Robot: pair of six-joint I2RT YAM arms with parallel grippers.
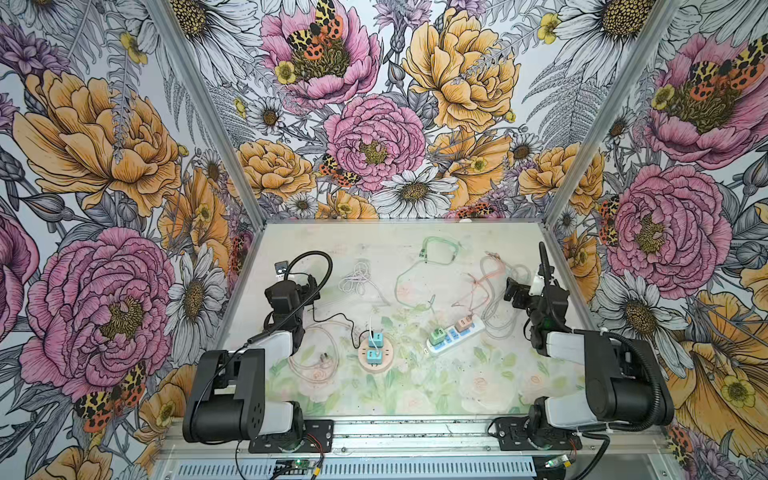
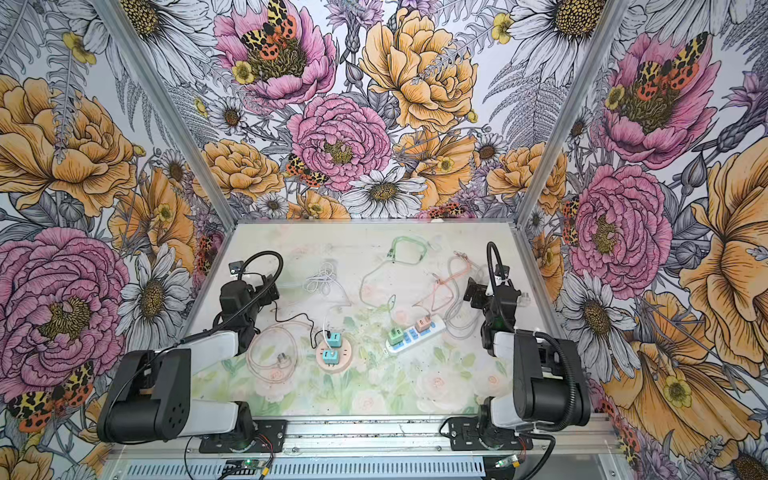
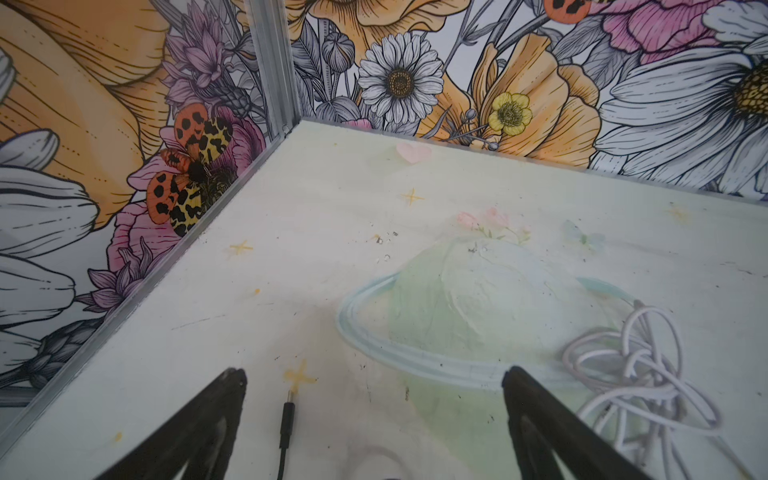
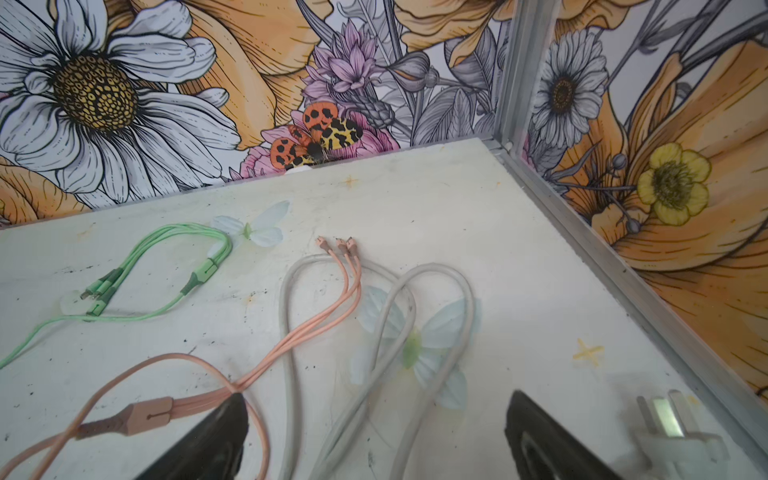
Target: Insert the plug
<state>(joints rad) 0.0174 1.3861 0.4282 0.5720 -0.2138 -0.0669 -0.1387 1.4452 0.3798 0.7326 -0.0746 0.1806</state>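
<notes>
Plug [image 4: 673,432] lies on table [image 4: 457,199] just beside right claw [image 4: 376,397], which gapes wide, empty; left claw [image 3: 374,371] likewise. Judged light, rigid, cord dragging: grip across body, clear of prongs

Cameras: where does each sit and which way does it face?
Top views: overhead at the near edge, looking down the table; left arm and right arm show.
Left wrist: behind the open left gripper, facing the far left corner; fingers show.
Right wrist: behind the open right gripper, facing the far right corner; fingers show.
Shared: white cable coil, left wrist and top; pink cable, right wrist and top.
</notes>
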